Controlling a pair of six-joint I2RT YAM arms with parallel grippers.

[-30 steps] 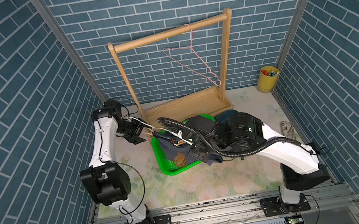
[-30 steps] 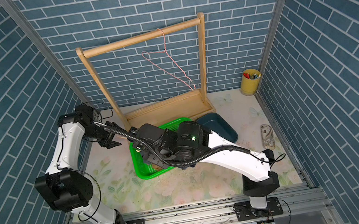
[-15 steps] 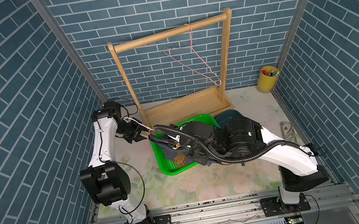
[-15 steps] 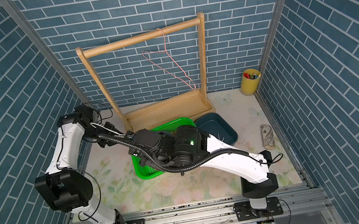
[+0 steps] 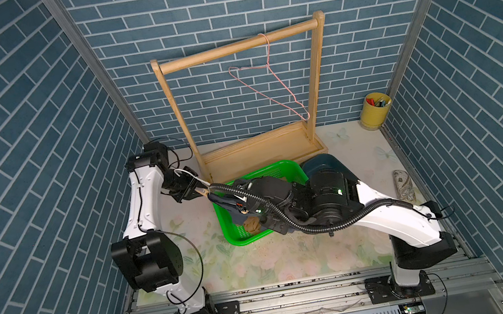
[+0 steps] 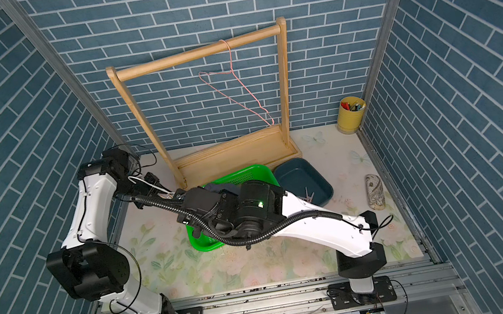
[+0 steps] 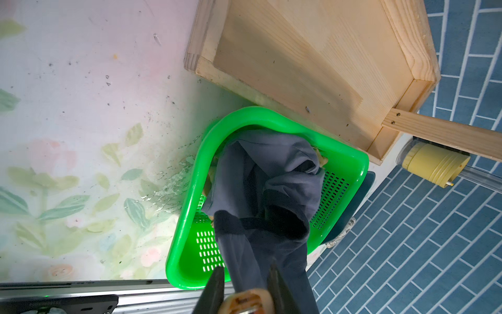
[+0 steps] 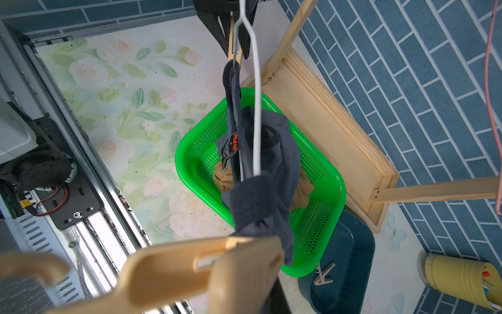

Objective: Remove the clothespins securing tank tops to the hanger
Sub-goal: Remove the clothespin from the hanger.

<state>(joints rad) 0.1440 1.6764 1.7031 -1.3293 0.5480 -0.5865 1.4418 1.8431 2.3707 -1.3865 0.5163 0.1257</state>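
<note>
Above the green basket [image 8: 336,190] hangs a white wire hanger [image 8: 256,108], its long axis running from over the basket's corner nearest the wooden rack [image 5: 259,153] across toward the basket's middle. The dark grey tank top [image 8: 271,152] is draped on this hanger. Its body sags down into the basket, and its label [image 8: 231,148] with orange print faces the right wrist camera. One strap is stretched up along the wire to a clothespin [image 8: 234,49], which bites the strap's end. The pin's long axis lies in line with the strap, jaw end toward the basket and tail end away from it. The left gripper [image 8: 235,54] has its black fingers [image 7: 216,282] pressed against both sides of that tail, pinching the pin just outside the basket's rack-side corner. The right gripper [image 8: 266,244] sits over the basket, its tan fingers closed tight on the other, fabric-wrapped end of the hanger. The tan tank top [image 8: 221,178] lies crumpled on the basket floor under the grey one. A second clothespin [image 8: 323,274] lies flat in the dark blue tray [image 8: 350,271], which touches the basket's side. Behind the basket, a pink wire hanger [image 5: 270,93] dangles bare from the rack's top bar.
</note>
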